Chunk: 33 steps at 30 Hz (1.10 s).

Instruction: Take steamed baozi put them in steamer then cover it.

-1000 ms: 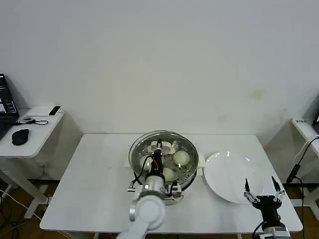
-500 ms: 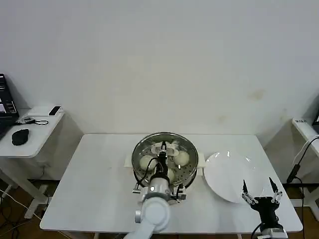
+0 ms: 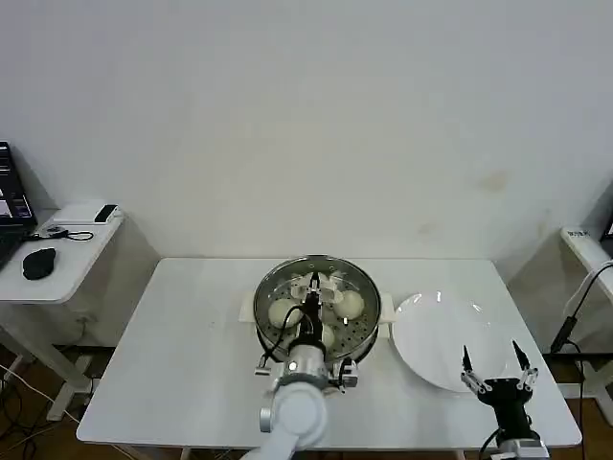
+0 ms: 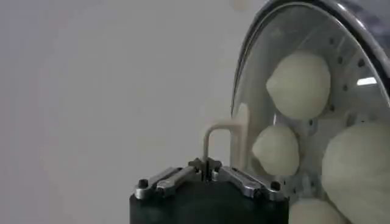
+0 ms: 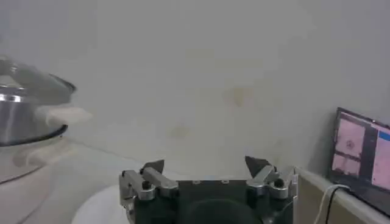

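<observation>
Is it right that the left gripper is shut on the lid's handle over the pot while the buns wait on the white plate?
Not quite: the buns sit inside the pot, not on the white plate, as the head view shows. The left gripper is shut on the lid.

Buns in the pot, lid sitting on top

The steamer [image 3: 356, 333] is standing upright at the middle of the table: a round, shiny steel pot with a perforated tray inside. Smooth cream-white buns [image 3: 351, 304] are lying on that tray, close together; four are showing through the glass in the left wrist view [image 4: 298, 84]. The cover [image 3: 317, 289], a clear glass lid with a metal rim, is resting over the pot's mouth, and its rim is lining up with the pot's edge. Its pale cream handle [image 4: 241, 143] is standing up at the lid's centre [image 3: 315, 282], with the buns lying beneath it
</observation>
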### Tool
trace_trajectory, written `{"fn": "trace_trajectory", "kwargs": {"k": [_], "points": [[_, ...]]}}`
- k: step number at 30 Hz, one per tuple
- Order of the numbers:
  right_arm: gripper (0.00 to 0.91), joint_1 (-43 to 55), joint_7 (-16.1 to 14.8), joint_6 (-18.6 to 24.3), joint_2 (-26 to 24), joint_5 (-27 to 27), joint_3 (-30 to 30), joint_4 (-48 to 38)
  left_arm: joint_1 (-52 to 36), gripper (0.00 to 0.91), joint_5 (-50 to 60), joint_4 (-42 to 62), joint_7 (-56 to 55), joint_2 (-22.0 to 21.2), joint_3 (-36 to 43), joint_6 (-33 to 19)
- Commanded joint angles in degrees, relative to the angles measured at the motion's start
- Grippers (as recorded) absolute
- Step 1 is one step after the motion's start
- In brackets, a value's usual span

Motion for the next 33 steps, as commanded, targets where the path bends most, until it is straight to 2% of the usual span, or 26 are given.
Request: {"fn": "trace_trajectory", "kwargs": {"k": [1, 12, 18, 21, 23, 24, 25, 26, 28, 31, 33], "points": [[0.907, -0.3, 0.0, 0.2, 0.1, -0.3, -0.6, 0.1, 1.0, 0.907, -0.6, -2.4, -0.4, 0.4, 0.2, 0.1], [0.907, -1.3, 0.7, -0.2, 0.4, -0.8, -1.4, 1.1, 8.3, 0.907, -3.9, -14.3, -2.1, 6.2, 0.2, -0.1], [0.907, -1.7, 0.7, -0.3, 0.5, -0.6, -1.2, 1.6, 14.1, 0.907, -12.3, -22.5, -6.1, 11.1, -3.4, -1.0], [0.907, -2.0, 0.7, -0.4, 0.4, -0.2, -1.1, 1.9, 18.4, 0.907, -25.3, -24.5, -16.5, 11.9, -10.1, -4.1], [0.907, -2.4, 0.6, -0.4, 0.1, 0.8, -1.2, 2.1, 20.6, 0.907, -49.4, -23.9, -25.4, 13.0, -16.0, -9.8], [0.907, -2.5, 0.4, -0.5, -0.3, 2.6, -1.3, 2.0, 21.9, 0.907, -61.7, -23.4, -31.3, 14.0, -18.7, -14.3], [0.907, -2.4, 0.4, -0.1, -1.1, 5.2, -1.8, 1.3, 23.8, 0.907, -72.4, -23.2, -34.6, 15.4, -23.6, -19.6], [0.907, -2.3, 0.3, 0.3, -1.5, 5.6, -2.0, 1.2, 26.0, 0.907, -82.1, -22.9, -34.7, 16.1, -27.1, -22.5], [0.907, -2.4, 0.1, 1.5, -2.4, 7.0, -2.8, -0.4, 29.2, 0.907, -94.8, -21.0, -35.0, 17.3, -33.1, -29.0], [0.907, -3.1, -0.2, 2.1, -3.6, 9.3, -4.1, -1.1, 31.8, 0.907, -105.6, -16.1, -34.8, 17.4, -38.5, -34.9], [0.907, -3.4, -0.6, 2.6, -4.2, 9.4, -4.7, -1.5, 33.7, 0.907, -109.3, -15.6, -34.7, 17.5, -39.8, -34.5]]}}
